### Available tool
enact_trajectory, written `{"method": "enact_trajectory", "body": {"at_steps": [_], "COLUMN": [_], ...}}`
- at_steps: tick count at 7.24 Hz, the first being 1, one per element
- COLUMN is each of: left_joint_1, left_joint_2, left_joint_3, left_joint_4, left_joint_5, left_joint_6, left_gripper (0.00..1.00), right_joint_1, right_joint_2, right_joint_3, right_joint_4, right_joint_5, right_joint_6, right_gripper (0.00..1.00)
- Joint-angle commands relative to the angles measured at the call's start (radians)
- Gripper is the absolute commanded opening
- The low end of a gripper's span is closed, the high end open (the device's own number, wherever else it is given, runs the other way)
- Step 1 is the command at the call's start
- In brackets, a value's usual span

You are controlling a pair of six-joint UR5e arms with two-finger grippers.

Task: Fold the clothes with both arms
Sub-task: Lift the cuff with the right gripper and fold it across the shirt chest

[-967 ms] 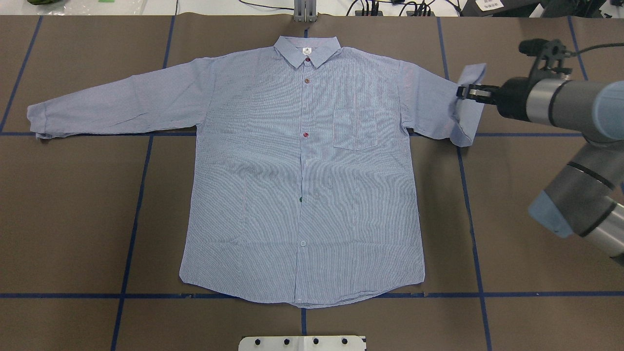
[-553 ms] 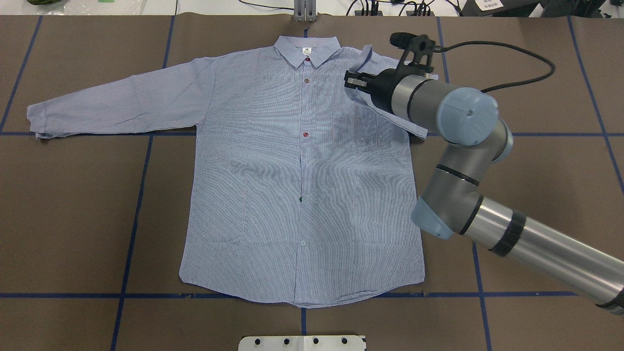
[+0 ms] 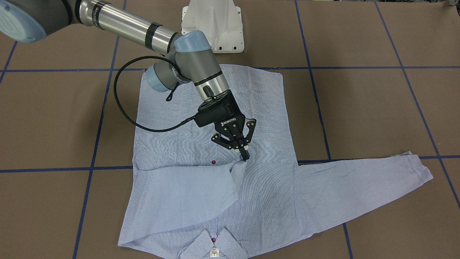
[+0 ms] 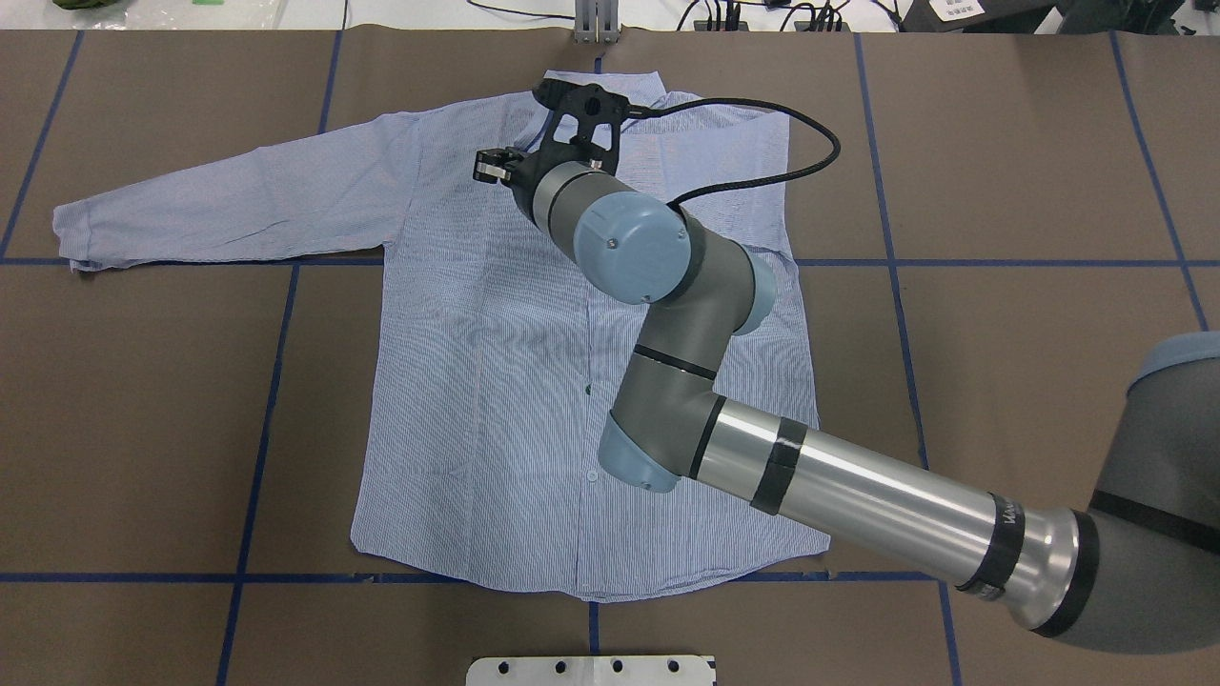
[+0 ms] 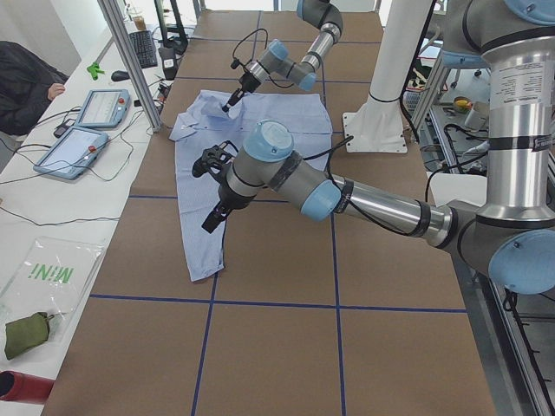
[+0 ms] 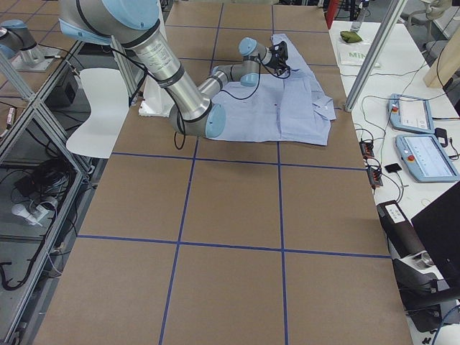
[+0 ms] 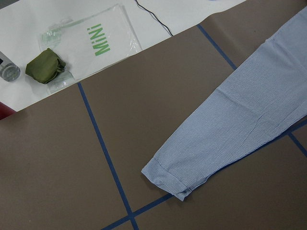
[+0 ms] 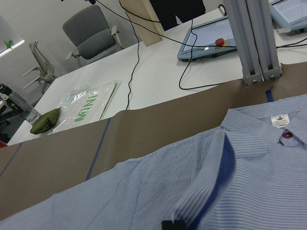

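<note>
Right gripper (image 3: 245,154) fingers clamped on shirt (image 3: 266,187) sleeve cuff, sleeve folded over chest beside them. Left gripper (image 5: 209,225) fingers: can't tell.

Lighting bright, even, overhead source. Shadows soft, faint, beneath right arm (image 4: 858,488) on shirt (image 4: 477,400). Mild glare on arm's silver tube. Focus sharp; moiré across shirt stripes.

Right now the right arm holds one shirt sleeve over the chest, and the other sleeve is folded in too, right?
No. The right arm does hold one sleeve over the shirt's chest, but the other sleeve lies stretched out flat on the table, unfolded. The overhead exterior view shows it.
</note>
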Motion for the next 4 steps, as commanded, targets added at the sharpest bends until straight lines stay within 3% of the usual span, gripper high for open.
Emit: {"method": "enact_trajectory", "body": {"at_steps": [1, 2, 4], "left_joint_1": [0.001, 0.001, 0.001], "left_joint_2": [0.002, 0.001, 0.001], "left_joint_3": [0.002, 0.013, 0.019], "left_joint_4": [0.001, 0.001, 0.001], "left_joint_5": [0.000, 0.000, 0.000], "left_joint_6": [0.000, -0.003, -0.003], "left_gripper": [1.00, 1.00, 1.00], "right_joint_1": [-0.032, -0.038, -0.035], "right_joint_2": [0.051, 0.065, 0.199], "right_joint_3": [-0.058, -0.056, -0.056], "right_joint_4": [-0.022, -0.149, -0.549], "right_joint_5": [-0.010, -0.010, 0.000], "right_joint_6": [0.000, 0.006, 0.006], "right_gripper": [0.14, 0.99, 1.00]}}
